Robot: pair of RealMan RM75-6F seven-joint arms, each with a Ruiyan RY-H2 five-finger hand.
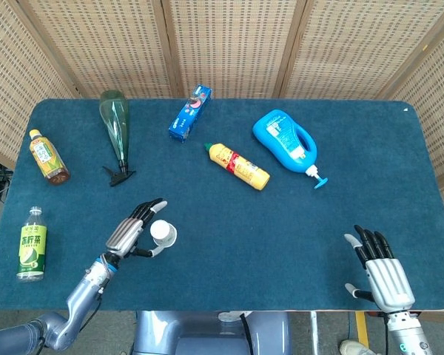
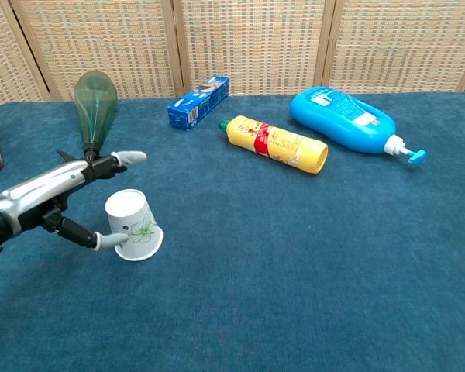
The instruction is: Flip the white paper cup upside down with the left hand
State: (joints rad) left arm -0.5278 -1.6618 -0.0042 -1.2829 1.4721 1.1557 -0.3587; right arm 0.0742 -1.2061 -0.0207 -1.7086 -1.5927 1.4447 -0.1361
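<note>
The small white paper cup with a green leaf print [image 2: 133, 225] is seen standing mouth-down on the blue cloth-covered table [image 2: 310, 263], closed base uppermost, its long axis near vertical. It lies at about three o'clock from the left hand [image 2: 58, 198], immediately beside it. The left hand is spread: the upper fingers [image 2: 116, 160] are held clear above the cup, while the thumb tip appears to touch the lower wall; whether any grip remains cannot be told. In the head view the cup [image 1: 163, 234] sits left of centre, well in from the table edges. The right hand [image 1: 381, 270], fingers spread and empty, rests well apart at the front-right corner. The cup's rim contact is partly hidden.
</note>
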